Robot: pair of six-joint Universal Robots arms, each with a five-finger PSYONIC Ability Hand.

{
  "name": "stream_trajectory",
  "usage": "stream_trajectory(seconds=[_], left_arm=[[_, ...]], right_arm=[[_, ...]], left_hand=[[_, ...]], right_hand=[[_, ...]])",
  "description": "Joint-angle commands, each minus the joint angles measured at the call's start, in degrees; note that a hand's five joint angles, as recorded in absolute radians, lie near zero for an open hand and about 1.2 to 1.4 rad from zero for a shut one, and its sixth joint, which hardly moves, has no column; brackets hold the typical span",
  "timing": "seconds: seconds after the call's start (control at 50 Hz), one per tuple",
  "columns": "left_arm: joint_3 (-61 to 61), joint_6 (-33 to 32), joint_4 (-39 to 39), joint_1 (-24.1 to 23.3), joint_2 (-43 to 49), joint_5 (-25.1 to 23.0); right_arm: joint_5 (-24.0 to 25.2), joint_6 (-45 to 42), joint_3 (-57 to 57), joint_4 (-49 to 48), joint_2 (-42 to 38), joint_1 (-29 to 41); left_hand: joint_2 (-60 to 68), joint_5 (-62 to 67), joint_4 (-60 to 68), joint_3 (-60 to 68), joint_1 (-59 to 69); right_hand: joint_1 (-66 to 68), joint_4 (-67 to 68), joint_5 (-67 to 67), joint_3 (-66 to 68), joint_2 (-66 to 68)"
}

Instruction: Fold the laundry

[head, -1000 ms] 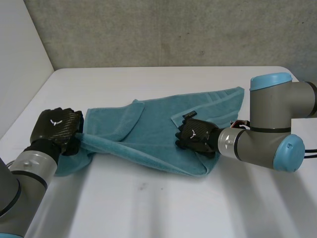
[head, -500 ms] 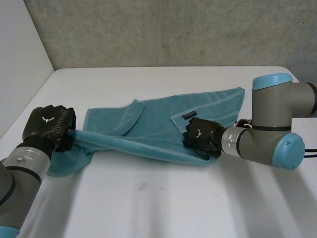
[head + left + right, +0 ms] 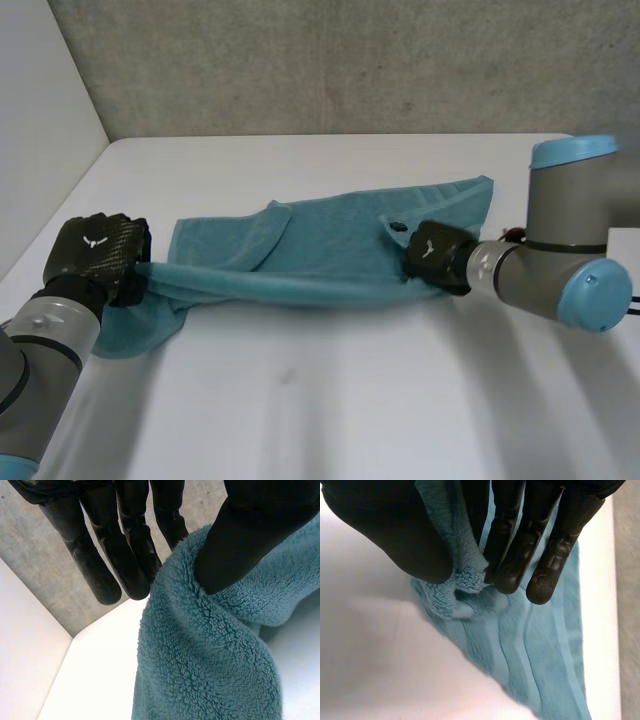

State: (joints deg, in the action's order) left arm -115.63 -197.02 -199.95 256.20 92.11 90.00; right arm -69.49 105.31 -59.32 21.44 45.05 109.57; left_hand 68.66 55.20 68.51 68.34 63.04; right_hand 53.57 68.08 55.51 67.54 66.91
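Observation:
A teal towel [image 3: 330, 235] lies crumpled across the middle of the white table [image 3: 330, 400], its near edge pulled into a taut roll between my two hands. My left hand [image 3: 97, 255] pinches the towel's left end; its own wrist view shows the thumb [image 3: 250, 535] pressing the fluffy towel [image 3: 210, 650] against the fingers [image 3: 125, 555]. My right hand [image 3: 437, 255] holds the roll's right end. There the thumb [image 3: 395, 535] and fingers [image 3: 520, 555] clamp a bunch of the towel [image 3: 465, 577]. A small dark tag [image 3: 399, 227] sits beside the right hand.
A grey wall [image 3: 330, 60] runs behind the table's far edge, and a white panel [image 3: 40, 130] stands along its left side. The towel's right end reaches towards my right arm [image 3: 560, 270].
My right hand has closed on the towel's near edge and pulled it right. My left hand has drawn its end left. The slack edge between them now stretches into a tight roll.

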Motion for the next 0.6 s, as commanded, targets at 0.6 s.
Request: stream_trajectory(seconds=[0.6], left_arm=[[5.23,-2.39,6.59,0.79,-1.61,-1.22]], right_arm=[[-3.37,29.43,-26.99,8.97,37.04,-11.92]], left_hand=[[11.34,14.80,11.49,11.66,16.96]], right_hand=[[26.43,11.92,14.49,12.46,13.09]])
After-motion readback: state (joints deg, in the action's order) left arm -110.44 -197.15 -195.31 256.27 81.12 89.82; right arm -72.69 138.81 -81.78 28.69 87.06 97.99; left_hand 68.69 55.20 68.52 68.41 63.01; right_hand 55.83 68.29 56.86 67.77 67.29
